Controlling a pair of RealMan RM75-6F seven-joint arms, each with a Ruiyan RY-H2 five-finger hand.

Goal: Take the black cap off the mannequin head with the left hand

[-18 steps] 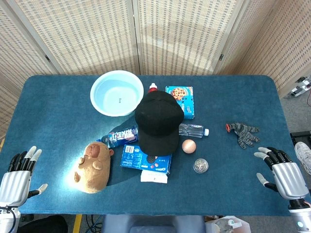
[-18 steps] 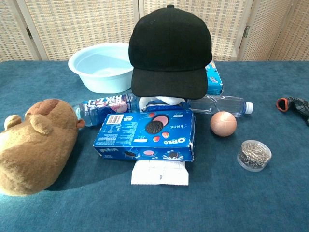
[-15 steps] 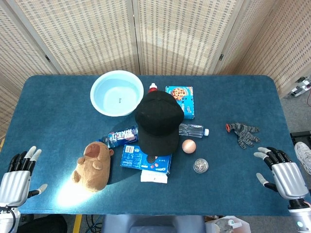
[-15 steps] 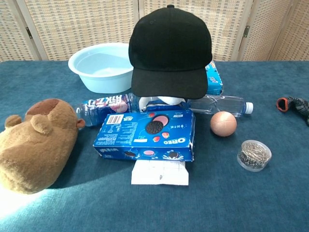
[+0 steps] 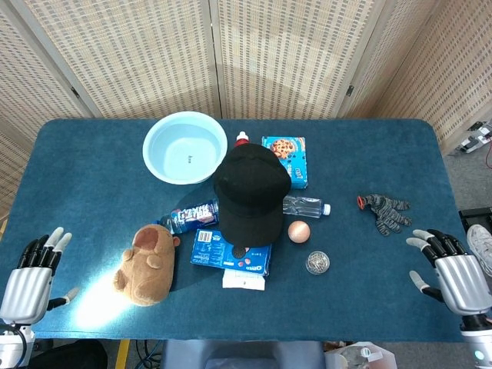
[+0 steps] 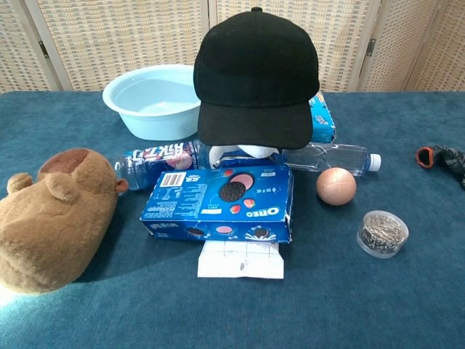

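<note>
A black cap [image 5: 250, 192] [image 6: 254, 76] sits on the mannequin head in the middle of the table, brim toward me; only a white sliver of the head [image 6: 251, 150] shows under the brim. My left hand [image 5: 32, 275] hovers at the table's front left corner, fingers spread and holding nothing, far from the cap. My right hand [image 5: 452, 270] is at the front right edge, likewise spread and empty. Neither hand appears in the chest view.
Around the cap: a light blue basin [image 5: 184, 147], a cookie box [image 5: 286, 160], two lying bottles [image 5: 188, 216] [image 5: 306, 206], an Oreo box [image 5: 231, 251], a plush capybara [image 5: 146, 263], a copper ball [image 5: 298, 231], a tin of clips [image 5: 317, 263], a glove [image 5: 384, 210].
Both hands have drifted slightly to the right and away from the front edge. The bright light patch beside the plush has shifted left. The cap has not moved.
</note>
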